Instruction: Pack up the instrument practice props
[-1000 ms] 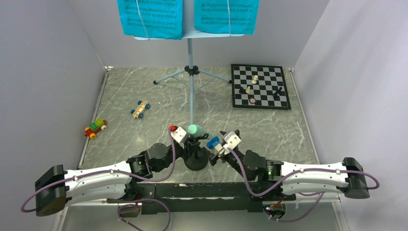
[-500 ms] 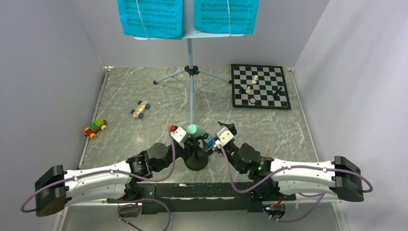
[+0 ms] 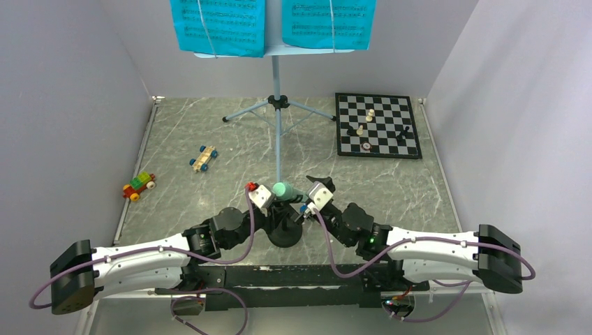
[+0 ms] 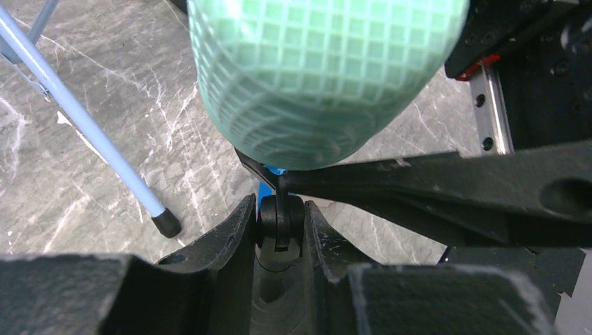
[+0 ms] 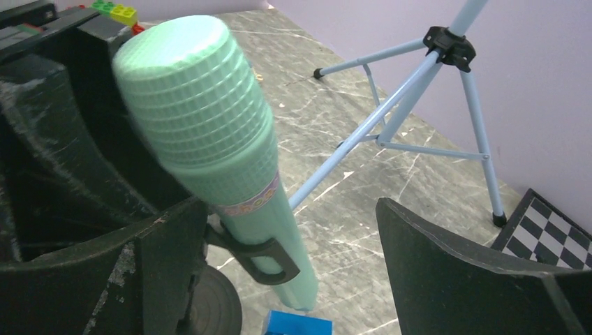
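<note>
The mint-green toy microphone point(image 3: 283, 188) point(image 5: 202, 118) sits tilted in the clip of the small black mic stand point(image 3: 285, 234), near the table's front edge. My left gripper point(image 3: 274, 211) point(image 4: 279, 213) is shut on the mic stand's stem joint just under the microphone head point(image 4: 314, 77). My right gripper point(image 3: 306, 201) point(image 5: 290, 209) is open, its fingers point(image 5: 475, 279) straddling the microphone handle, which lies close to the left finger. The pale-blue music stand point(image 3: 278, 101) stands at the back with two cyan sheet-music pages point(image 3: 218, 24) on its desk.
A stand leg ends in a black foot point(image 4: 166, 223) close to my left gripper. A blue block point(image 5: 297, 324) lies under the microphone's tail. The chessboard point(image 3: 377, 125) is back right. Two toy cars point(image 3: 203, 158) lie left.
My right gripper has moved left, from beside the mic stand to around the microphone handle. The left gripper has kept its hold on the stand and has not moved.
</note>
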